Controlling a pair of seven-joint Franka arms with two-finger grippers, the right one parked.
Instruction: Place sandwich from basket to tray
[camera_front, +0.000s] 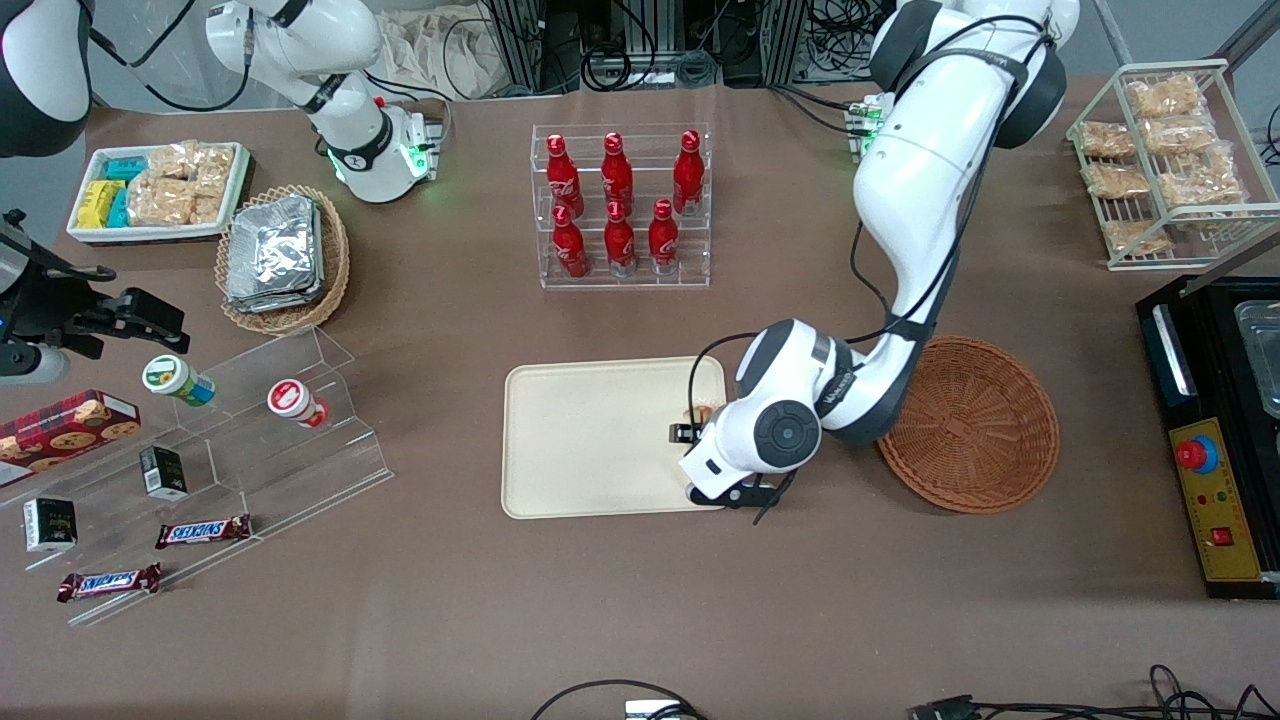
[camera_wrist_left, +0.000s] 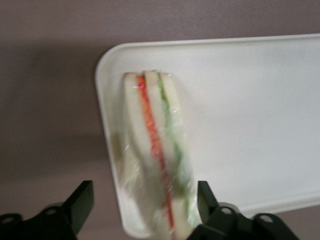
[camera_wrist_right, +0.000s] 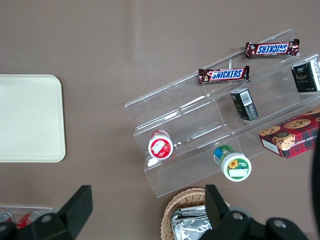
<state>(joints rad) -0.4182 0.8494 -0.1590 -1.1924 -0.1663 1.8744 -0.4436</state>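
The sandwich, a plastic-wrapped wedge of white bread with red and green filling stripes, lies on the cream tray close to one rounded corner. My left gripper hangs over it, open, with one black finger close beside the sandwich and the other standing well apart from it. In the front view the gripper is low over the tray at the edge nearest the reddish-brown basket. Only a sliver of the sandwich shows past the wrist there. Nothing lies in the basket.
A clear rack of red bottles stands farther from the front camera than the tray. A tan wicker basket of foil packets and a stepped acrylic shelf lie toward the parked arm's end. A black control box sits at the working arm's end.
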